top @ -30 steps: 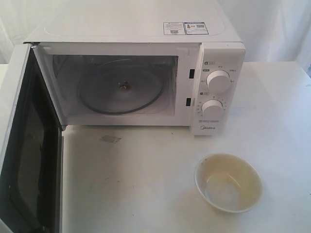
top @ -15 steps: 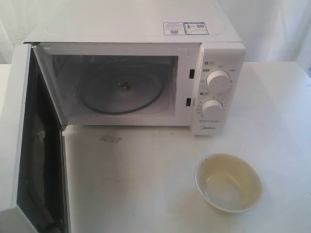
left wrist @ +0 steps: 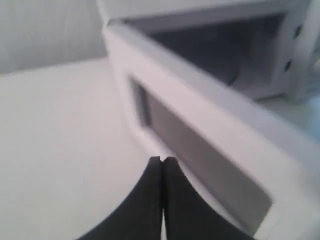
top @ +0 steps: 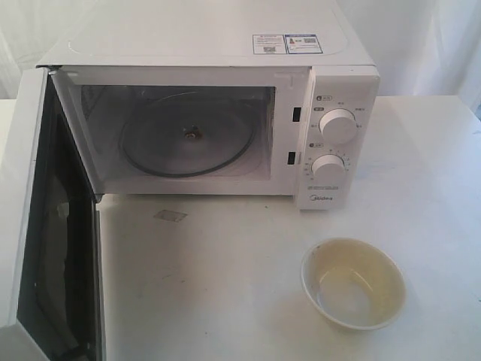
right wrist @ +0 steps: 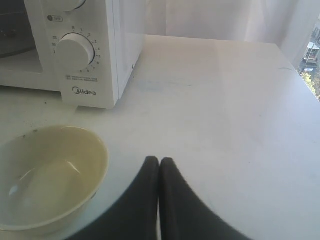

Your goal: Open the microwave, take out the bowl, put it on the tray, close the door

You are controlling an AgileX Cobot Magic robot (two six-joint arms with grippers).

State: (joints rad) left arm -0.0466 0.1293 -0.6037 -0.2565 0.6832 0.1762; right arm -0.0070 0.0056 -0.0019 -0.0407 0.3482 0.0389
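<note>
White microwave (top: 203, 34) sits at the back of a white tabletop (top: 225, 293), w/ 2 stickers (top: 287, 43) on its top toward the R edge. Door (top: 26, 226) is swung wide open on its L hinge and sticks out toward the camera, dark window facing in to the R. Cavity shows the glass turntable (top: 188, 139) w/ its hub in the middle. Dial panel is on the R side: upper dial (top: 338, 126), lower dial (top: 329, 169), "Midea" logo (top: 322, 201) underneath.

Bowl (top: 353, 283) is out of the oven. It stands upright on the tabletop, in front of the dial panel & a bit to the R, apart from the microwave front, nothing touching it. Cream, glossy, a few dark specks by the rim.

Small grey smudge (top: 170, 216) lies on the tabletop just in front of the cavity.

L wrist view (blurry): L jaws are pressed together, black fingertips (left wrist: 152, 170) meeting, nothing btwn them. They are close to the door's outer face near its window; can't tell if touching.

R wrist view: R jaws are also pressed together, fingertips (right wrist: 149, 170) meeting, holding nothing. They hang over bare tabletop just beside the bowl, not touching it.
</note>
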